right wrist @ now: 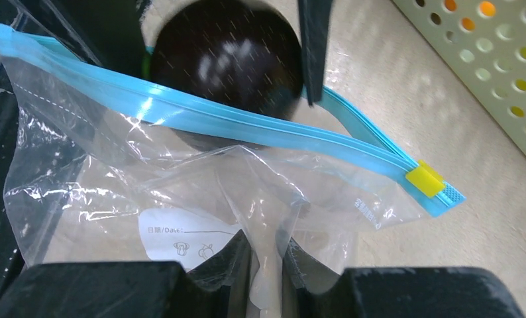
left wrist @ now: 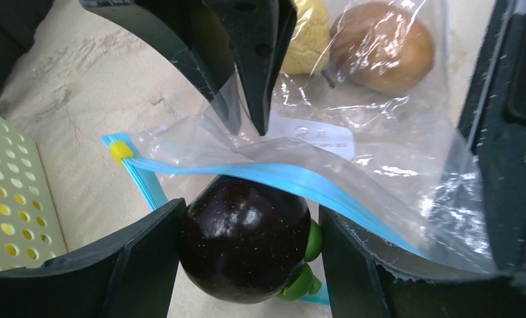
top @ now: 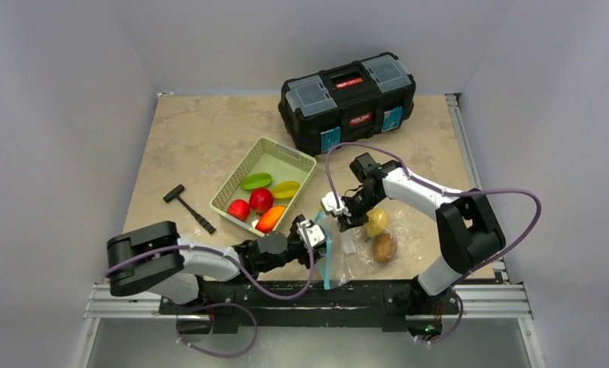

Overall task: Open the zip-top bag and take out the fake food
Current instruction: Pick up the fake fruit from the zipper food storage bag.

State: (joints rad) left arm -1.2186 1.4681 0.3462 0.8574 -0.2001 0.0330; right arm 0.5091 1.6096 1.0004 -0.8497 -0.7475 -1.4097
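Dark purple mangosteen fills the near left wrist view, clamped between the left gripper fingers, sitting at the bag mouth against the zip strip. Tan table. Black toolbox at the far edge. Green lattice basket mid-table, holding fake food: green, yellow, two red, orange. Zip-top bag, clear, lies near the front edge between the arms, right of the basket, with a yellow piece and a brown piece inside. Right gripper closed, pinching the bag's clear film. Black hammer left of the basket. Yellow slider at the strip's end.
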